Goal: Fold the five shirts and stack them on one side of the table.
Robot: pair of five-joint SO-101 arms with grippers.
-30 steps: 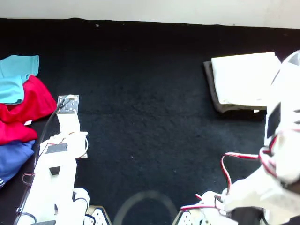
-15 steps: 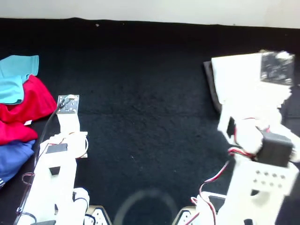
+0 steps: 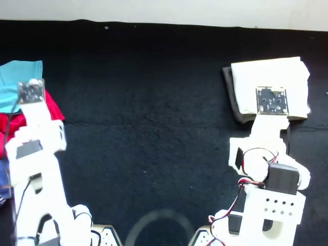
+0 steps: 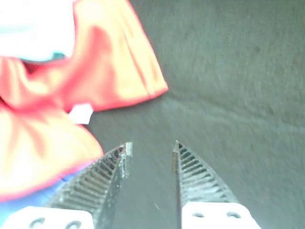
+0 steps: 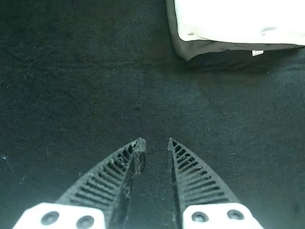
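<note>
A loose pile lies at the table's left edge: a teal shirt [image 3: 20, 69] on a red shirt [image 3: 54, 109], with a blue shirt [image 3: 2, 174] nearer the front. My left arm [image 3: 36, 154] stands over this pile. My left gripper [image 4: 151, 148] hangs open above the dark cloth, just beside the red shirt [image 4: 95, 71], with nothing between its fingers. At the back right a folded white shirt [image 3: 266, 72] rests on a folded dark grey shirt [image 3: 230, 100]. My right gripper [image 5: 155, 143] is open and empty, short of that white shirt [image 5: 238, 19].
A black cloth [image 3: 154, 118] covers the whole table, with wide free room in the middle between the two arms. The right arm [image 3: 269, 169] rises at the front right. A pale wall runs along the table's far edge.
The left arm swung left and forward over the shirt pile. The right arm came in from the right edge and now points at the folded stack.
</note>
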